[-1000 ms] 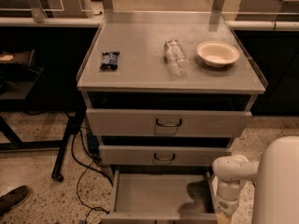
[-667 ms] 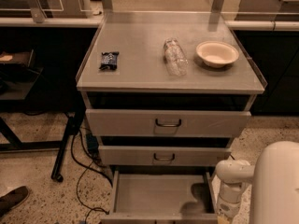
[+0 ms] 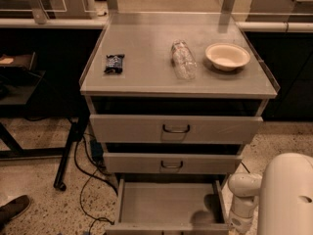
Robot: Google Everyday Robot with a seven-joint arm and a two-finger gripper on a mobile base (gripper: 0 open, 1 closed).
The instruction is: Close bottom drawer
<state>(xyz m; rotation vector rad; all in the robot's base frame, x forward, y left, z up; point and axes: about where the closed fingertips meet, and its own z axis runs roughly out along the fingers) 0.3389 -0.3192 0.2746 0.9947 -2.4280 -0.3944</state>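
Matt grey metal, glossy white shell
Your gripper sits out of view below the smooth, glossy white arm [image 3: 243, 202]; just left of it the bottom drawer [image 3: 166, 203] is matt grey metal with a plain tray. Above it, the tabletop [image 3: 146, 67] looks dull, smooth grey metal, bearing a clear plastic bottle [image 3: 183, 58], a matt cream bowl [image 3: 227, 56] and a dark wrapper [image 3: 114, 63].

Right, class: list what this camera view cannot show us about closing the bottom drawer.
- Gripper: out of sight past the bottom edge, below the arm at lower right.
- Bottom drawer front face and handle: cut off by the same edge.
- Dark packet label: too small to read.
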